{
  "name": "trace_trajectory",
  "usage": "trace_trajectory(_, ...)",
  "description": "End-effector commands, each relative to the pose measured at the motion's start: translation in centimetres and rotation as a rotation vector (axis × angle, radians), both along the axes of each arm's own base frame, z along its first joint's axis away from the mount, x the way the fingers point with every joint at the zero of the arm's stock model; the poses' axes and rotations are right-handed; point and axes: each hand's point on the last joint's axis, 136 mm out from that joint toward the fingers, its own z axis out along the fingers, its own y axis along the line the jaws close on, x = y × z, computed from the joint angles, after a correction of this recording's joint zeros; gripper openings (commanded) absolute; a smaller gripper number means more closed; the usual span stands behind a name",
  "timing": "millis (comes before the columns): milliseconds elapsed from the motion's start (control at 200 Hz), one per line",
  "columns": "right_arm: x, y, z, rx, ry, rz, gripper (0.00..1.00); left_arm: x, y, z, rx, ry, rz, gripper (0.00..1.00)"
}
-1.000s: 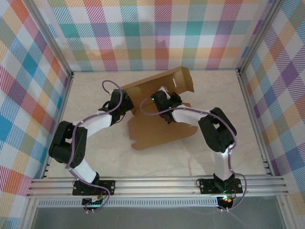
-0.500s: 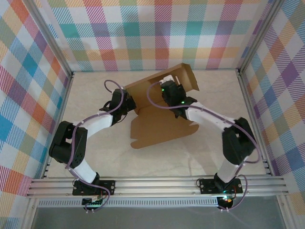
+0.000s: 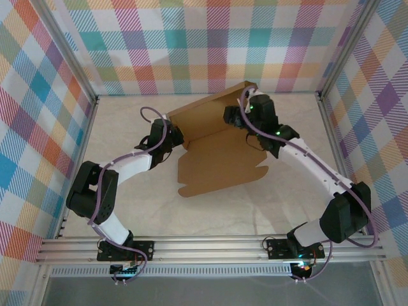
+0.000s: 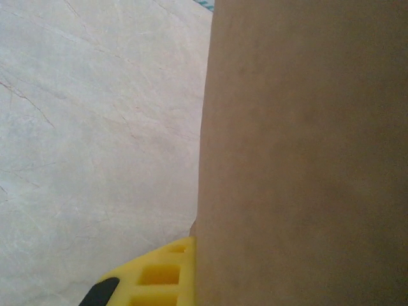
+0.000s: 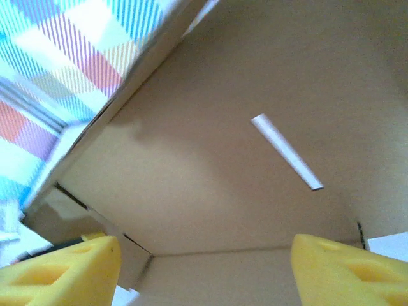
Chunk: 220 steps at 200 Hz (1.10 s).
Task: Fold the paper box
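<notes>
The paper box (image 3: pixel 220 162) is a brown cardboard sheet; its front part lies flat on the table and its back panel (image 3: pixel 204 116) is raised. My left gripper (image 3: pixel 176 139) is shut on the left end of that raised panel. In the left wrist view one yellow finger (image 4: pixel 159 277) presses against the cardboard (image 4: pixel 299 159), which hides the other finger. My right gripper (image 3: pixel 241 107) is in front of the panel's right part, open. In the right wrist view its fingers (image 5: pixel 64 271) stand wide apart before the cardboard's inner face, which has a narrow slit (image 5: pixel 287 153).
Plaid walls (image 3: pixel 210 44) close the table on three sides, and the right gripper is close to the back wall. A metal rail (image 3: pixel 210 245) runs along the near edge. Pale marble tabletop (image 3: pixel 134 204) lies bare in front of and beside the box.
My right gripper has opened and swung from the middle of the box to the back right, up in front of the raised panel's right part. The panel now stands steeper. The left gripper has stayed put.
</notes>
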Motion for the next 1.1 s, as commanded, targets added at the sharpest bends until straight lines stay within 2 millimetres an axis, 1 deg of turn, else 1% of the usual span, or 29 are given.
trace_trajectory(0, -0.1, 0.5, 3.0, 0.325, 0.097, 0.0, 0.69, 0.5, -0.7, 0.4, -0.047, -0.043, -0.008, 0.0)
trace_trajectory(130, 0.7, 0.8, 4.6, 0.448, 0.109, 0.022, 0.68, 0.6, -0.9, -0.1, -0.051, -0.044, -0.011, 0.0)
trace_trajectory(240, 1.2, 1.3, 5.8, 0.494, 0.095, 0.045, 0.67, 0.7, -0.9, -0.2, -0.05, -0.045, -0.01, 0.0)
trace_trajectory(380, 1.6, 1.3, 7.2, 0.53, 0.071, 0.051, 0.67, 0.8, -0.8, -0.3, -0.047, -0.05, -0.008, 0.0)
trace_trajectory(475, 2.3, 0.8, 7.4, 0.574, 0.083, 0.015, 0.66, 0.8, -0.8, -0.3, -0.048, -0.058, -0.009, 0.0)
trace_trajectory(560, 3.3, 0.4, 7.2, 0.637, 0.116, -0.015, 0.62, 0.7, -0.9, -0.1, -0.051, -0.065, -0.015, 0.0)
trace_trajectory(675, 4.5, -0.4, 6.4, 0.694, 0.162, -0.079, 0.53, 0.7, -0.9, 0.2, -0.06, -0.091, -0.02, 0.0)
trace_trajectory(725, 4.9, -0.8, 6.1, 0.719, 0.177, -0.102, 0.47, 0.6, -0.9, 0.4, -0.064, -0.1, -0.019, 0.0)
trace_trajectory(815, 5.2, -0.8, 5.5, 0.755, 0.21, -0.116, 0.35, 0.6, -1.0, 0.6, -0.067, -0.105, -0.024, 0.0)
trace_trajectory(885, 5.3, -0.5, 4.9, 0.785, 0.237, -0.115, 0.25, 0.6, -1.1, 0.7, -0.08, -0.104, -0.023, 0.0)
trace_trajectory(1040, 5.4, 0.7, 3.4, 0.874, 0.313, -0.085, 0.13, 0.7, -1.7, 1.5, -0.134, -0.114, -0.036, 0.0)
trace_trajectory(1080, 5.5, 0.9, 3.1, 0.901, 0.331, -0.08, 0.11, 0.8, -1.8, 1.7, -0.147, -0.114, -0.036, 0.0)
trace_trajectory(1095, 5.5, 1.1, 2.7, 0.908, 0.343, -0.081, 0.1, 0.8, -1.9, 1.8, -0.152, -0.116, -0.039, 0.0)
